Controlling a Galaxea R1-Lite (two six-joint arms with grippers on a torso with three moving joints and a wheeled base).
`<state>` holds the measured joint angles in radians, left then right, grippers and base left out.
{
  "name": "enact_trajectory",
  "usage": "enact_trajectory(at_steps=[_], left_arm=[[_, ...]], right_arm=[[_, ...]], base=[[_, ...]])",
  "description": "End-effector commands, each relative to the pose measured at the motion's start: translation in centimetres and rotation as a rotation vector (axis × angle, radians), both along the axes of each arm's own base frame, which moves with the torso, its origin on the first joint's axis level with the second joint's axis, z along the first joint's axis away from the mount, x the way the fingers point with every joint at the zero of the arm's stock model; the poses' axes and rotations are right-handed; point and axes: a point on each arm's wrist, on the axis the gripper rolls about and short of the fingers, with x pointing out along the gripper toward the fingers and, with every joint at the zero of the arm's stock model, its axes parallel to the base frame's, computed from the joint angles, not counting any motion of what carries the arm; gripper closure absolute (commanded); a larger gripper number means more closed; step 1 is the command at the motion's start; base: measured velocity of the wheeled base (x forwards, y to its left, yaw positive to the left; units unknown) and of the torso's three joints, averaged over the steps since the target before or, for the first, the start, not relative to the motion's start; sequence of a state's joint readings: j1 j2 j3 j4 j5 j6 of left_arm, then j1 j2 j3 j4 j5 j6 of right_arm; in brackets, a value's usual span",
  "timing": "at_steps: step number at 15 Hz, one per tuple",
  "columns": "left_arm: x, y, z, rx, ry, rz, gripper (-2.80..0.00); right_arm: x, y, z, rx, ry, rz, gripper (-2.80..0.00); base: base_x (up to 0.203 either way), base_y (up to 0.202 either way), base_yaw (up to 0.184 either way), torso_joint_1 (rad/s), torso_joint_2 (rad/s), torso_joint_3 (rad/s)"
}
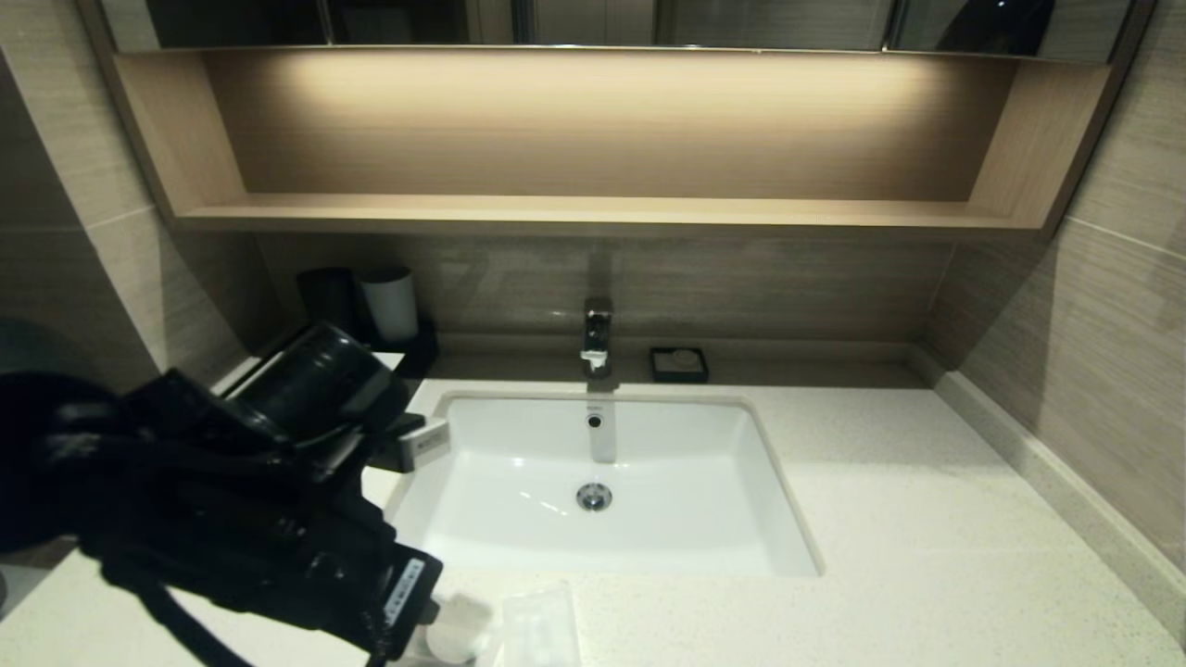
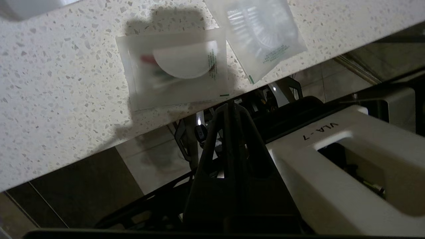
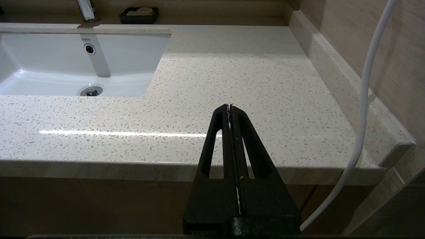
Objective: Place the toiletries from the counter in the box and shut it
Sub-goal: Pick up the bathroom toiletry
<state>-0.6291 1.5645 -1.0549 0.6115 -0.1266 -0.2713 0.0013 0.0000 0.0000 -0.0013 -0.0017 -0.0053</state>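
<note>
Your left claw [image 2: 229, 108] was pinched empty near the disc packet [image 2: 176, 69] at the counter [image 2: 66, 83] edge: reaching step, spread before grasping; right claw [image 3: 229, 108] parked closed.

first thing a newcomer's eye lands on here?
The black left arm filling the head view's lower left, its shut left gripper above the speckled off-white stone counter edge. Next, the white rectangular sink basin mid-counter, and two clear plastic-wrapped packets at the front edge.
</note>
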Motion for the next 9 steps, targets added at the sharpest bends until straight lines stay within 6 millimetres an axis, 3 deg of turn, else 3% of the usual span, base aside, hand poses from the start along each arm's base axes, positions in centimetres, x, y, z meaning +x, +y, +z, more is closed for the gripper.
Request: enact_trajectory(at_steps=[1,4,9], left_arm=[[2.0,-3.4,-1.9,0.051,0.102,0.213,0.0],[3.5,-4.9,-2.9,0.079,0.149,0.293,0.0],[4.5,-5.6,-4.0,0.113,0.214,0.37,0.0]], right_arm=[[0.0,0.0,0.0,-0.001,0.001,0.0,0.0],[0.0,0.0,0.0,-0.001,0.001,0.0,0.0],[0.0,0.0,0.0,0.001,0.001,0.0,0.0]], base=[[0.0,0.0,0.0,0.0,0.0,0.0],[0.0,0.0,0.0,0.0,0.0,0.0],[0.0,0.0,0.0,0.0,0.0,0.0]])
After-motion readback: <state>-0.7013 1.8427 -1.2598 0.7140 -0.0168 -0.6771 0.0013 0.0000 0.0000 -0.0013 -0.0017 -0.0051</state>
